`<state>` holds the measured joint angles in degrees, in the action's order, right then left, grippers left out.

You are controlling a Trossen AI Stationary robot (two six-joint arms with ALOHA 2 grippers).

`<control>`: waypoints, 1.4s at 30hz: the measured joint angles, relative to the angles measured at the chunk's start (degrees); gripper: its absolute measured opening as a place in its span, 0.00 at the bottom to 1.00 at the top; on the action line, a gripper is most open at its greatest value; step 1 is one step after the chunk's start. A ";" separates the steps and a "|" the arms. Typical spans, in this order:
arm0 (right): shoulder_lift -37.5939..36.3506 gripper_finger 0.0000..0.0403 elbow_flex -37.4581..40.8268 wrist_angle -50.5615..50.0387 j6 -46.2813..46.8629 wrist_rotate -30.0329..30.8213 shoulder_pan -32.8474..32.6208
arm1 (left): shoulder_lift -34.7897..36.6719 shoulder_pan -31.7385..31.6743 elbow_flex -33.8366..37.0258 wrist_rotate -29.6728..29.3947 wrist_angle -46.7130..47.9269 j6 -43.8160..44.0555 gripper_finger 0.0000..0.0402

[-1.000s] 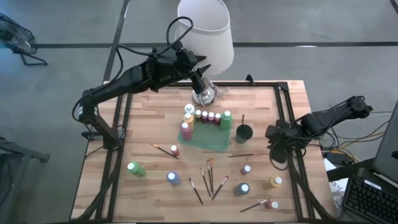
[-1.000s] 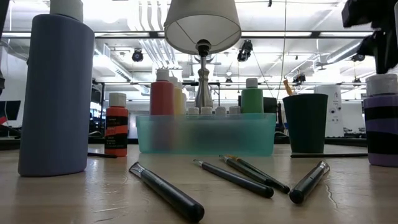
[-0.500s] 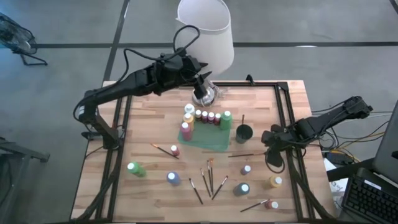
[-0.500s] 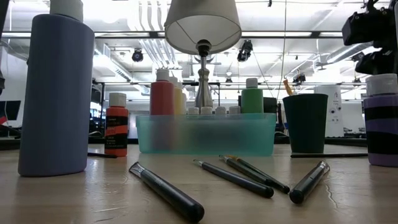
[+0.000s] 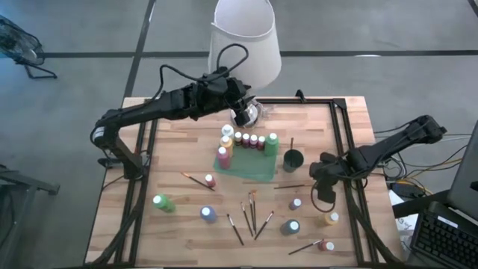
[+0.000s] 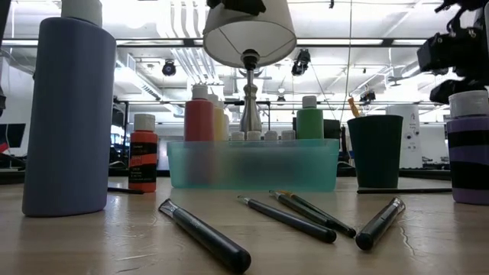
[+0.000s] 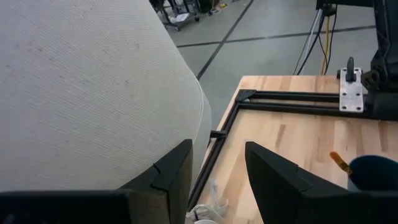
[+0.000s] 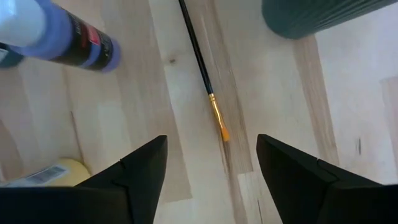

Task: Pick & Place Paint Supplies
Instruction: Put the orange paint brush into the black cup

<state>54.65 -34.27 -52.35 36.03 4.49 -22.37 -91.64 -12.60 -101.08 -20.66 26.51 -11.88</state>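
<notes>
A thin paintbrush [image 8: 202,68] with an orange tip lies on the wood right of the green tray [image 5: 250,170], which holds several paint bottles [image 5: 254,140]. My right gripper [image 8: 211,149] hangs open just above the brush's tip end [image 5: 314,184], one finger on either side, touching nothing. Beside it stand a purple bottle [image 8: 68,37], a yellow bottle [image 8: 43,177] and a dark green cup [image 5: 293,159] with a brush in it. More bottles and brushes [image 5: 250,213] lie toward the near edge. My left gripper [image 7: 217,168] is open beside the lamp at the far edge, with nothing between its fingers.
A lamp with a white shade [image 5: 245,37] and a silver base [image 5: 248,113] stands at the far edge, close to my left gripper [image 5: 243,108]. A black frame [image 5: 340,142] runs round the table. Bare wood lies left of the tray.
My right gripper has sunk and drifted toward the table's left, coming over the orange-tipped brush. My left arm has sunk beside the lamp shade, and its gripper has shifted a little toward the near edge. Nothing on the table has moved.
</notes>
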 joint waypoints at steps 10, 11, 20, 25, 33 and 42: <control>5.06 0.57 5.39 7.12 -0.08 0.07 0.00 | 0.00 -0.07 -1.35 -0.39 -1.43 -0.09 0.38; 5.47 0.56 5.92 8.17 -0.07 0.09 0.00 | 0.00 -0.07 -1.42 -0.38 -1.43 -0.09 0.38; 9.99 0.49 7.77 11.31 -0.27 0.13 0.00 | 0.00 -0.07 -1.61 -0.24 -2.04 -0.11 0.38; 12.42 0.45 8.37 12.67 -0.39 0.11 0.00 | 0.00 -0.07 -1.62 -0.22 -2.06 -0.11 0.38; 13.87 0.35 8.68 14.00 -0.70 0.06 -0.02 | 0.00 -0.07 -1.62 -0.21 -2.06 -0.15 0.38; 13.82 0.19 8.77 14.42 -0.59 0.13 0.00 | 0.00 -0.07 -1.64 -0.22 -2.06 -0.15 0.38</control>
<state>68.47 -25.50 -37.93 35.44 4.62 -22.37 -91.64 -12.67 -102.72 -20.88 24.45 -12.03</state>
